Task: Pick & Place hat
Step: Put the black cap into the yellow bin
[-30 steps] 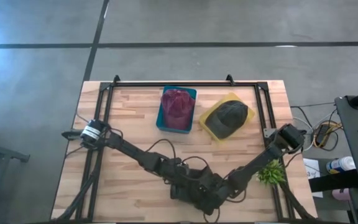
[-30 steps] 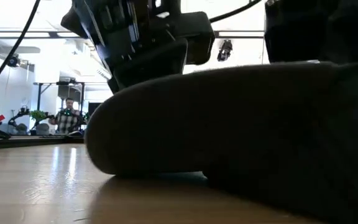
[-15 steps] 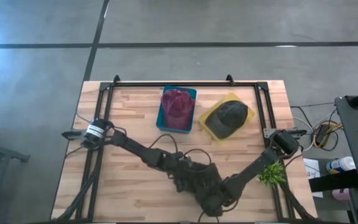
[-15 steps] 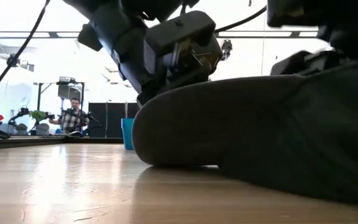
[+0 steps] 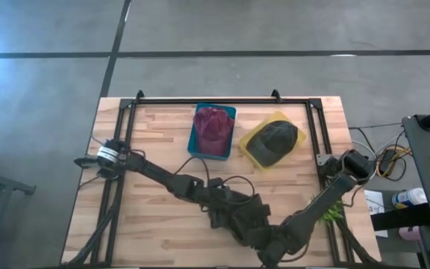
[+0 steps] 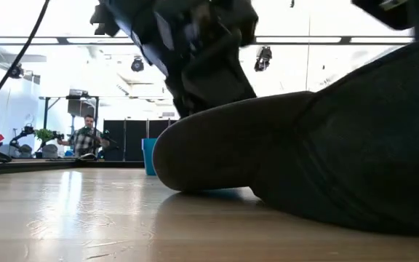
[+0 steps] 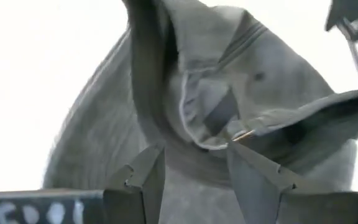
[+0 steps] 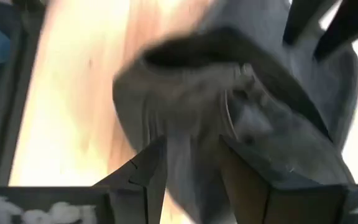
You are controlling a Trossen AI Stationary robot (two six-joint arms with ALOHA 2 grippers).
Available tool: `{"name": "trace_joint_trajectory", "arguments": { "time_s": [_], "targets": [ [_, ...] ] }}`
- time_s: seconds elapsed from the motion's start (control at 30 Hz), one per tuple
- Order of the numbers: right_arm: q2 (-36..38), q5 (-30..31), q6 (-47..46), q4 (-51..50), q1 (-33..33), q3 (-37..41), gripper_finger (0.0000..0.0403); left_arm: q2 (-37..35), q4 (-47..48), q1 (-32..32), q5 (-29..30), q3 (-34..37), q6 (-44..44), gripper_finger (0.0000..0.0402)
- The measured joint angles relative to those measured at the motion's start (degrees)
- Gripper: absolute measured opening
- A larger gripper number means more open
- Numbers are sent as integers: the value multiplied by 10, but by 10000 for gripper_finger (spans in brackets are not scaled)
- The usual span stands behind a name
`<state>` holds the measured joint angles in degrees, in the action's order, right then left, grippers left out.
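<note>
1. The hat (image 6: 326,160) sits on the table (image 5: 151,224) near its front edge, close to the middle. In the low view its crown rests on the wood.
2. Both arms meet over it there. The left claw (image 7: 191,149) has its jaws apart, with the hat's inner band and rim just past the tips and nothing pinched that I can see.
3. The right claw (image 8: 188,143) is part open above the same cloth. The picture is smeared.
4. I judge this to be the pick step, with the grasp not settled and no lift begun.
5. The next move calls for one claw to bite firmly on the rim or band. After that comes a straight lift, before any travel.
6. Room is short at the front, where the table edge is near and the arms crowd each other.
7. The plant (image 5: 330,214) stands by the right edge, beside the right arm.
8. The middle of the table lies open towards the back.
9. At the back, the bin (image 5: 194,146) holds a red hat (image 5: 213,127) and the yellow tray (image 5: 275,117) holds a green hat (image 5: 273,142), so the drop spot is unclear to me.
</note>
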<state>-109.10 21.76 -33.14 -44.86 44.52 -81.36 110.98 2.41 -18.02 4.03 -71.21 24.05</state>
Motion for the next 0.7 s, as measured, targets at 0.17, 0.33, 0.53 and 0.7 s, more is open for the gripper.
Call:
{"name": "trace_joint_trajectory", "arguments": {
  "time_s": [0.17,0.33,0.53,0.7],
  "targets": [
    [6,-8,1,-44,32,6,139,-31,24,-13,-4,3,-101,165],
    [-13,-8,51,-43,55,15,139,-32,58,-21,-31,3,-140,165],
    [-47,5,82,-42,52,25,139,-10,67,-20,-41,3,-153,165],
    [-70,20,117,-44,52,42,139,12,66,-20,-44,3,-166,165]
  ]
}}
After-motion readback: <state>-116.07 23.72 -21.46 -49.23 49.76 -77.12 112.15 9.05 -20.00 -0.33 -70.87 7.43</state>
